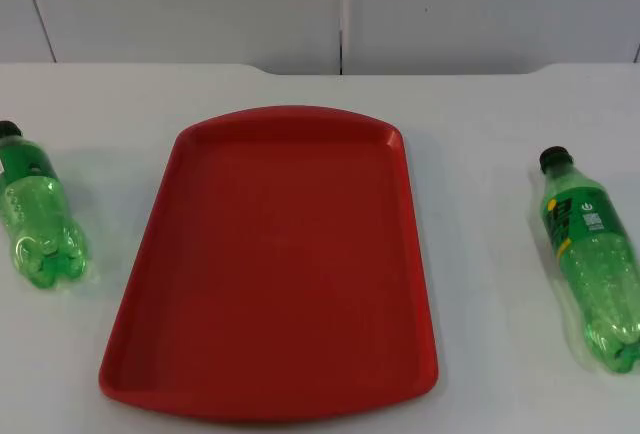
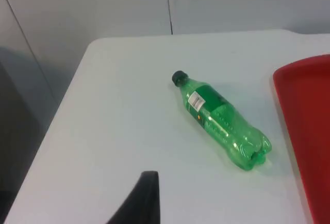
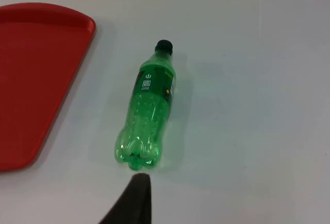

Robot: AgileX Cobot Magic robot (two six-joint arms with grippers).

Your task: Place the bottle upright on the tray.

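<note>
Tray (image 1: 270, 254) centre frame, red; green bottles lying at left (image 1: 38, 219) and right (image 1: 592, 257) edges. Gripper openings: cannot tell.

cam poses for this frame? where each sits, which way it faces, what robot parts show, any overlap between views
Top view: fixed above the table, looking down and forward at the red tray, the left bottle, the right bottle and the grey wall; no robot parts.
Left wrist view: on the left arm, looking along its gripper at the left bottle; one black fingertip.
Right wrist view: on the right arm, facing the right bottle; one black fingertip.
Shared: both wrist views catch a tray edge.
</note>
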